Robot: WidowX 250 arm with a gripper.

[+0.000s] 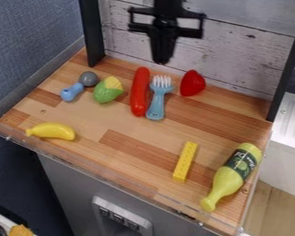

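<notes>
Whitewashed plank backboard (255, 50), dark posts at its sides, stands behind a bench (122, 124) of striped butcher-block wood with a clear plastic lip (122, 183) along the front. The lip presumably serves to stop things rolling off.

Gripper (164, 57): matte black, pointing down before the backboard, above the rear of the bench. Whether open or closed: cannot tell. Nearest items are a toy fork (156, 103), a red sausage (139, 92) and a red strawberry-like piece (191, 84).

Fork lies on the wood, pale tines to the rear, blue handle toward the front. It runs nearly parallel to the sausage, close beside it; contact at the handle end cannot be judged. Sausage: long, smooth, rounded ends. Red piece: squat, tapered, right of the tines.

Left of the sausage: corn (108, 91), bumpy yellow kernels in a smooth green husk; beside it a blue-and-grey toy (72, 91) with a ball-like grey end. Banana (51, 131), glossy and curved, near the front left. Studded yellow block (185, 161) and green bottle (233, 175), neck toward the front, occupy the right. Spacing looks deliberate, probably to leave room around most pieces; reason not confirmed.
</notes>
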